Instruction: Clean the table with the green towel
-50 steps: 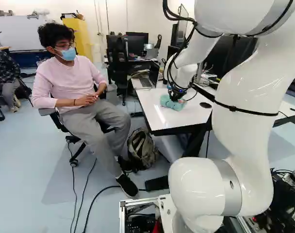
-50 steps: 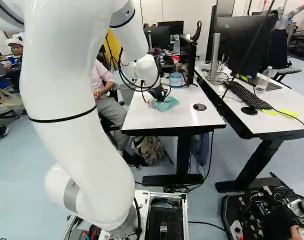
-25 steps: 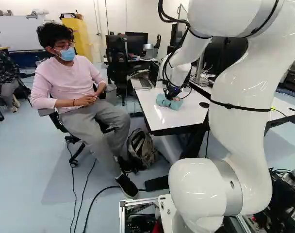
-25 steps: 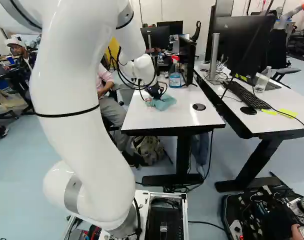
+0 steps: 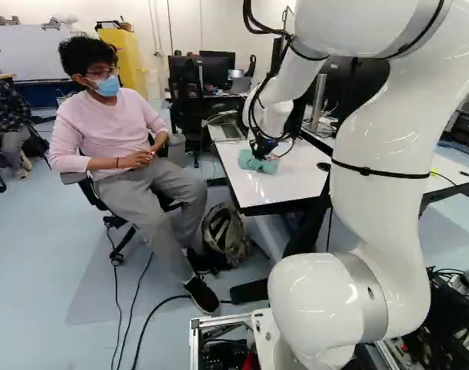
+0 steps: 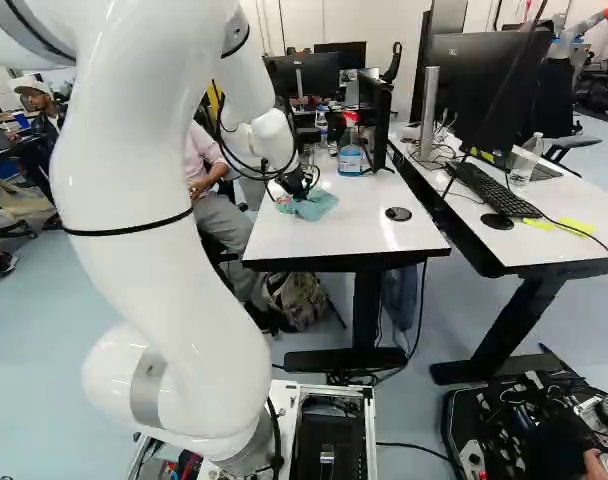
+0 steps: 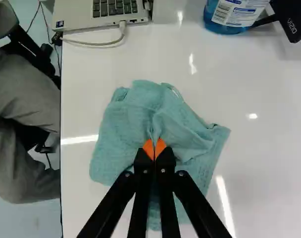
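Across pale blue floor (image 5: 34,247), am reaching with the arm (image 5: 385,177) to a glossy white table (image 6: 359,240). Am dragging the green towel (image 7: 125,114) toward the left side of that tabletop in the right base view. In the wrist view, am pinching a raised fold of the towel between the orange pads (image 7: 161,147) of the gripper (image 7: 154,150), tips pressed nearly together. Am holding only that fold, leaving the rest of the cloth spreading out in wrinkles around the tips, ahead and to both sides, against the white surface.

Ahead of the towel, well apart from it, am facing a laptop (image 7: 74,15) with a white cable (image 7: 98,45) plugged into its side, and a spray bottle of blue liquid (image 6: 350,158). In the right base view, am passing to the left of a round black disc (image 6: 399,214) in the tabletop. Under the table, am overlooking a backpack (image 5: 225,235); at the right of that same base view, a keyboard (image 6: 494,190), a mouse (image 6: 498,222) and a clear bottle (image 6: 525,160) on another table (image 6: 544,250).
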